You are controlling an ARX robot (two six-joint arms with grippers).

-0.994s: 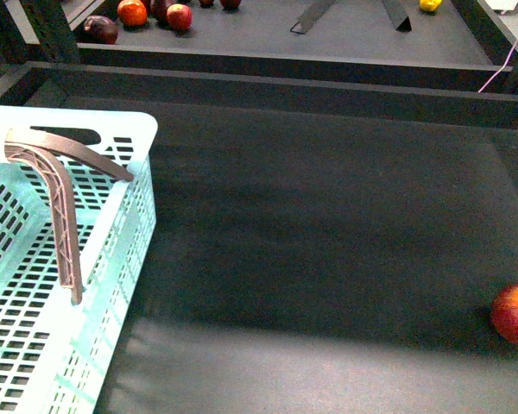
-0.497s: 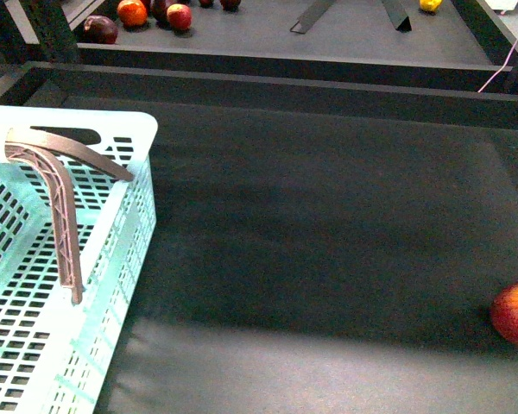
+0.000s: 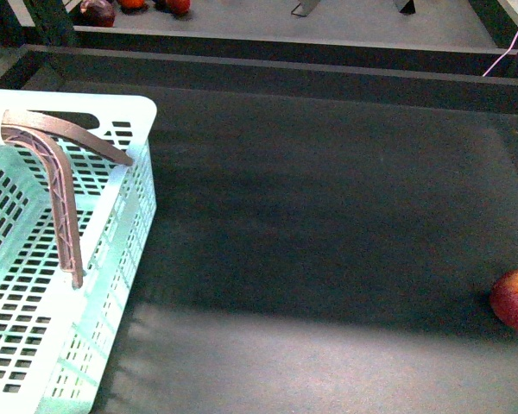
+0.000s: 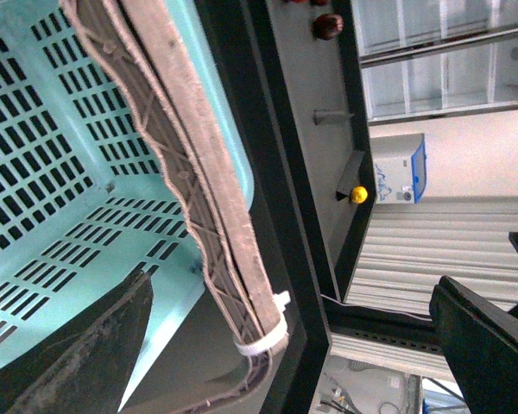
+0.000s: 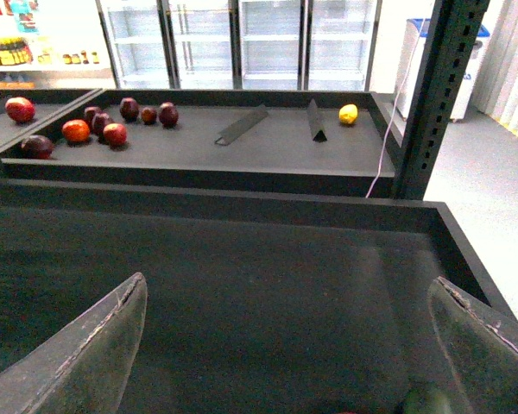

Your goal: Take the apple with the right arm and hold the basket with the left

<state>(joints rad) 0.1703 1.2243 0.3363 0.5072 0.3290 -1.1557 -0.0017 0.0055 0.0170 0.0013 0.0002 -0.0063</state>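
Left wrist view; left gripper [image 4: 293,285] spread; basket [image 4: 52,172] handle [image 4: 198,172] between, not touching

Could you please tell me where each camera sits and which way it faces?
Front view: on the robot's body, looking down over the table at the basket and, far right, the apple; no arm shows.
Left wrist view: on the left arm, close to the basket's handle; the left gripper shows, open.
Right wrist view: on the right arm, low over the table, facing the fruit on the rear shelf; the right gripper shows, open.
Shared: front and left wrist views both show the basket.
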